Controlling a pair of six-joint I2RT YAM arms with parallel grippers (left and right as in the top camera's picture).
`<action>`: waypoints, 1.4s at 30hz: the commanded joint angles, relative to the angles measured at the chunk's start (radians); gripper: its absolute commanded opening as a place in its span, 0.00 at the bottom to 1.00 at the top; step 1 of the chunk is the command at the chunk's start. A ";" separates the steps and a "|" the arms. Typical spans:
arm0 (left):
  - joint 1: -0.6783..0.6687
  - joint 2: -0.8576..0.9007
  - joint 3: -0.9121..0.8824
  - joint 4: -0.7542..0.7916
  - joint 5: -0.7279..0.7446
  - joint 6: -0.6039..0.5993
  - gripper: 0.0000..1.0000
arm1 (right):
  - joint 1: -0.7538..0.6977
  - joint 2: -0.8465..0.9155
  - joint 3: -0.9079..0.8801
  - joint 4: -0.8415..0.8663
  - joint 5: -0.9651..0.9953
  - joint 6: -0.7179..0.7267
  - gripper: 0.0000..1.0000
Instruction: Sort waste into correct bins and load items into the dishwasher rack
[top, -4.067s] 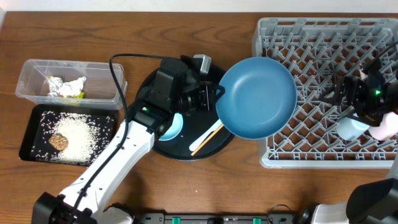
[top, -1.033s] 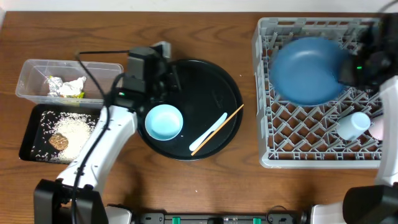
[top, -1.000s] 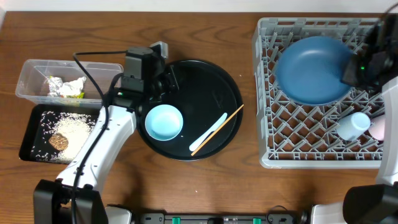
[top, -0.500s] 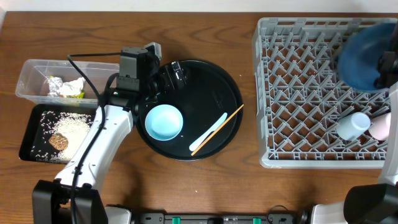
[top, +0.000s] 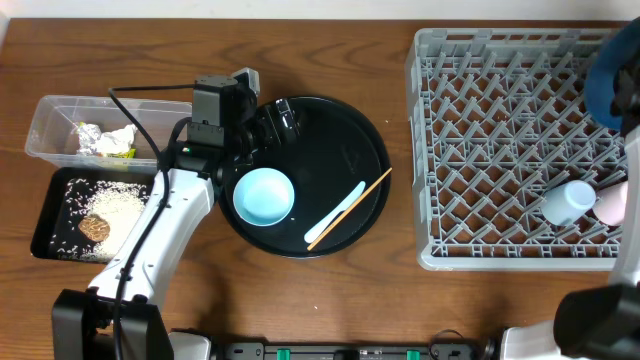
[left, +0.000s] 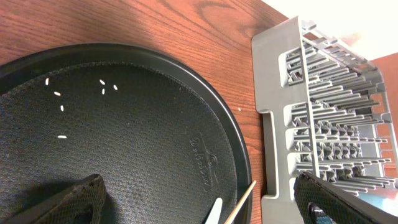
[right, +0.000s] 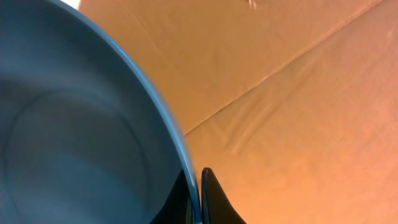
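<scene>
We pinch the big round blue plate (top: 605, 80) by its rim in our right hand (right: 194, 190), at the edge of the grey plastic rack (top: 470, 150), not yet slotted. Our left hand (left: 199, 202) stands wide; the light blue bowl (top: 264, 195), white spoon (top: 345, 200) and wooden chopstick (top: 378, 180) beside it await loading.

You've got a grey rack (top: 500, 150), criss-cross peg lattice; dark blue plate (top: 600, 85); light blue bowl (top: 264, 195); glossy black round tray (top: 340, 130); white spoon (top: 335, 212); tan chopstick (top: 370, 188); pale blue cup (top: 566, 202); pink cup (top: 610, 203); black shallow tray (top: 55, 235) speckled with white rice (top: 120, 215); red-brown wood-grain table (top: 300, 50).
</scene>
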 joint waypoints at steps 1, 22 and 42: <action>0.004 -0.017 -0.010 0.000 -0.006 0.014 0.98 | 0.006 0.066 0.019 0.055 0.106 -0.209 0.01; 0.004 -0.017 -0.010 0.000 -0.006 0.014 0.98 | 0.009 0.281 -0.029 0.461 0.238 -0.617 0.01; 0.004 -0.017 -0.010 0.000 -0.006 0.014 0.98 | 0.094 0.281 -0.172 0.445 0.078 -0.616 0.01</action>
